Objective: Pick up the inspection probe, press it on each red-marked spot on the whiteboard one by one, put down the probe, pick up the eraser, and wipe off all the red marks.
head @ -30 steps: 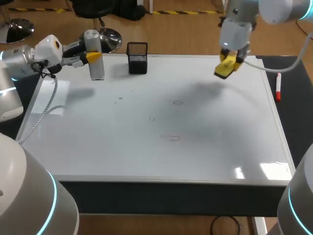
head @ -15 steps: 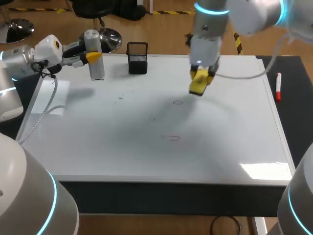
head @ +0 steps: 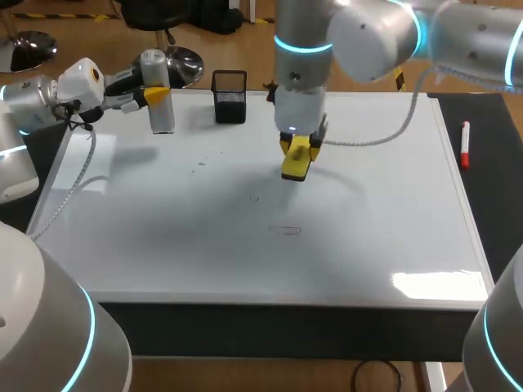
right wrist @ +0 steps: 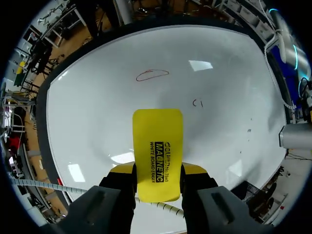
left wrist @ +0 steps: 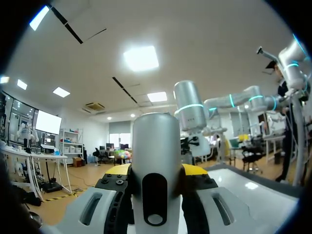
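The whiteboard (head: 368, 237) covers the table. My left gripper (head: 155, 94) is shut on the grey cylindrical probe (head: 159, 106), which stands upright at the board's far left corner; in the left wrist view the probe (left wrist: 156, 146) fills the gap between the yellow tips. My right gripper (head: 299, 145) is shut on the yellow eraser (head: 295, 162), held pointing down over the board's far middle. In the right wrist view the eraser (right wrist: 157, 151) sticks out ahead of the right gripper (right wrist: 157, 171). A red oval mark (head: 285, 229) (right wrist: 152, 74) and a small faint mark (head: 254, 198) (right wrist: 197, 103) lie beyond it.
A black mesh cup (head: 230, 96) stands at the board's far edge, between the probe and the eraser. A red marker (head: 464, 145) lies on the dark surface right of the board. The left arm's cable (head: 73, 184) trails over the board's left edge.
My right arm has swung left from the board's far right to its far middle with the eraser, which now hides the small ring mark from the head view. The left arm has stayed still.
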Tool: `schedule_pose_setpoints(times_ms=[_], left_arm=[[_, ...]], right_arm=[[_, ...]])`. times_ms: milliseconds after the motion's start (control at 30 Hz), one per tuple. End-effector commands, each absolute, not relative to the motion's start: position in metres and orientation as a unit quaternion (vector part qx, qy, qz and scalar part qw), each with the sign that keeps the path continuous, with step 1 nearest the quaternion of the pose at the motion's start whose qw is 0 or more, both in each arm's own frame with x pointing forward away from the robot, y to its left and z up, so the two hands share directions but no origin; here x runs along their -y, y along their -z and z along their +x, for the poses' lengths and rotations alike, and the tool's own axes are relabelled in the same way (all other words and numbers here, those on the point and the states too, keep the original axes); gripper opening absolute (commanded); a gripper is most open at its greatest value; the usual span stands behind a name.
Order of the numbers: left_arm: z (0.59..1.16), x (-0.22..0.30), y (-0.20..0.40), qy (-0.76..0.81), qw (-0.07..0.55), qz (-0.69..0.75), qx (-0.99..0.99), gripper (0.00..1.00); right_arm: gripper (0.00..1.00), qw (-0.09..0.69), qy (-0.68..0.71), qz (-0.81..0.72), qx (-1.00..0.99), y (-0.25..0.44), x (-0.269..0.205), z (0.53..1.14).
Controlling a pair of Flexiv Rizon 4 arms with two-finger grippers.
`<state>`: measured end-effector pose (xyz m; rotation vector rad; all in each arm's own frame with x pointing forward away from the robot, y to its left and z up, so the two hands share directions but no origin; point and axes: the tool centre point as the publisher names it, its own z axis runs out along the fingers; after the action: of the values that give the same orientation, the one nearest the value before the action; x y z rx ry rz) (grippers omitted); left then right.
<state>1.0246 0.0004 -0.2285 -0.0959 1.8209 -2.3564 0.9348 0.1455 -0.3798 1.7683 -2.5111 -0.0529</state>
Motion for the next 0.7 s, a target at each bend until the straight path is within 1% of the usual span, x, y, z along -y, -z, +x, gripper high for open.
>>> schedule_pose_setpoints(times_ms=[33,267,700], left_arm=[[1.023,0.000,0.227,0.788,0.084,-0.034,-0.610,0.00],[1.023,0.000,0.227,0.788,0.084,-0.034,-0.610,0.00],[1.023,0.000,0.227,0.788,0.084,-0.034,-0.610,0.00]], right_arm=[[0.00,0.051,-0.013,0.583,0.811,0.391,-0.169,0.933],[0.00,0.046,-0.009,0.592,0.805,0.403,-0.178,0.931],[0.00,0.019,-0.033,0.575,0.817,0.415,-0.163,0.938]])
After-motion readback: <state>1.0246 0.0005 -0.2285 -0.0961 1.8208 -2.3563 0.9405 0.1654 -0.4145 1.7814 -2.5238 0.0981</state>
